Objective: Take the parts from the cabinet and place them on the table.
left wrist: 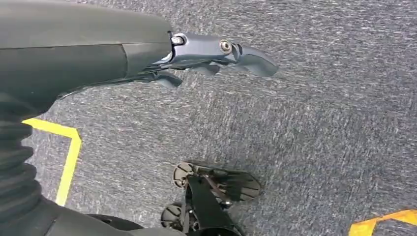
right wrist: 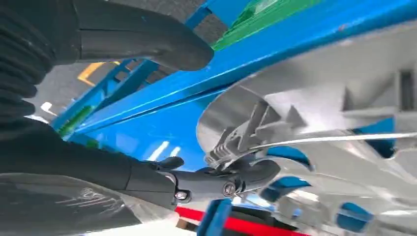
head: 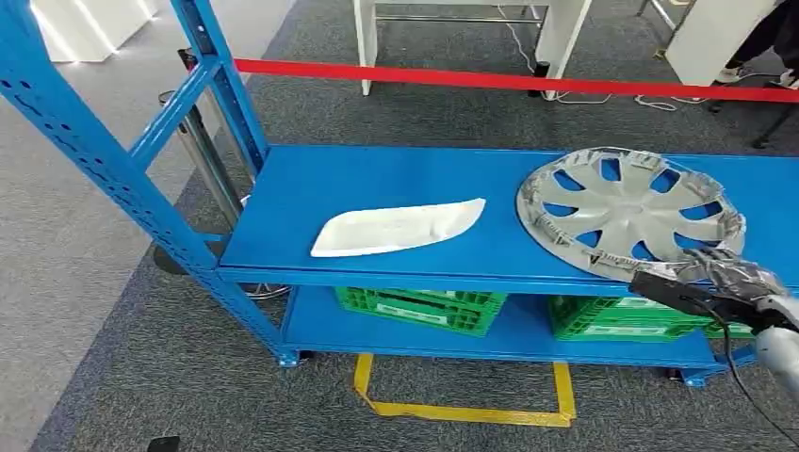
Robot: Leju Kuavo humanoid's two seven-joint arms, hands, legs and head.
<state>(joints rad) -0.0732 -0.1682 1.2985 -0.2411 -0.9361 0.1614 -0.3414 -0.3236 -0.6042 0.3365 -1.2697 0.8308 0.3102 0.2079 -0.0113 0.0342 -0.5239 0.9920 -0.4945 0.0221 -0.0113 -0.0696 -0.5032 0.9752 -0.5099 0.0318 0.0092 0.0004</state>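
A silver plastic hubcap (head: 629, 212), round with curved spokes and open slots between them, lies at the right of the head view on the top shelf of a blue metal rack (head: 377, 179), its near edge reaching the shelf's front lip. The right hand (head: 721, 281) comes in at the lower right of that frame and is open at the hubcap's near rim: dark fingers (right wrist: 246, 174) reach over the edge in the right wrist view, where the ribbed clips and a thin wire ring on the cap's inner face show close up, though the picture is blurred, and the thumb (right wrist: 147, 44) stands clear of the cap.

Left of centre on the same smooth blue shelf lies a white moulded part (head: 400, 228), flat and leaf-shaped, pointed at its right end, well apart from the hubcap. On the lower shelf stand two green lattice-walled plastic crates (head: 419, 309). A red barrier tape (head: 509, 81) runs across the upper part of the frame behind the rack.

The left hand (left wrist: 211, 56) hangs over coarse grey carpet (left wrist: 319, 128) with its fingers loosely spread and holding nothing; yellow tape lines (left wrist: 69, 157) mark the floor at the lower left.
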